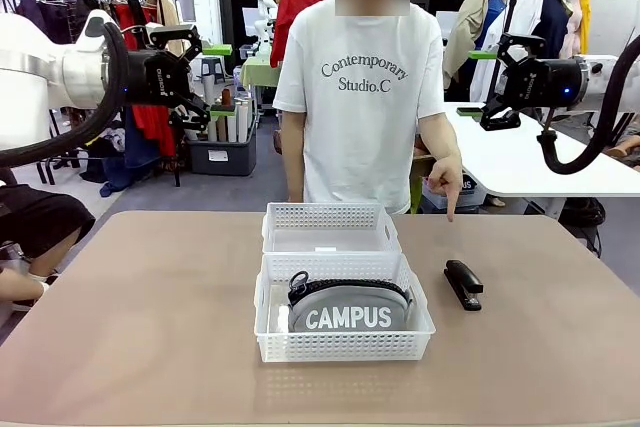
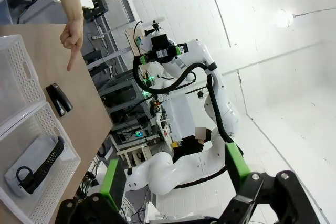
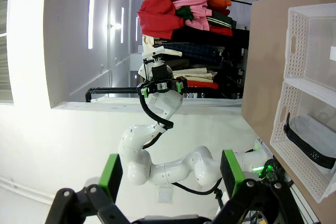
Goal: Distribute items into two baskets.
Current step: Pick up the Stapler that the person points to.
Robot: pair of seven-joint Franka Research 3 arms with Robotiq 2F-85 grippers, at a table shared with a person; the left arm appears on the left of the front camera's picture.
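So the grey fabric zip pouch with white CAMPUS lettering (image 1: 348,309) is lying in the nearer white plastic lattice basket (image 1: 340,349), with its black ring pull at the left end. It takes up most of the base. Its lower edge is hidden behind the basket's front wall. In the right wrist view the picture edge cuts it off, so you just get the zip and a bit of grey. The second white lattice basket (image 1: 300,217) sits touching the first on the far side, closer to the person. It has a small white label on its base, but I can't read anything on it. The small black stapler (image 1: 463,284) is on the brown table (image 1: 150,327) just beside the nearer basket, on the right gripper's side. The person's hand (image 1: 446,179) hangs just beyond it, index finger pointing down, not touching it. Both grippers are up high, well apart from everything on the table. The left gripper (image 1: 193,77) is above and left of the baskets, and the right gripper (image 1: 497,82) is above and right of the stapler. Each has its jaws spread wide with nothing between the green pads, and the wrist views show that pretty clearly. The person's other hand drops out of sight behind the table's far edge.
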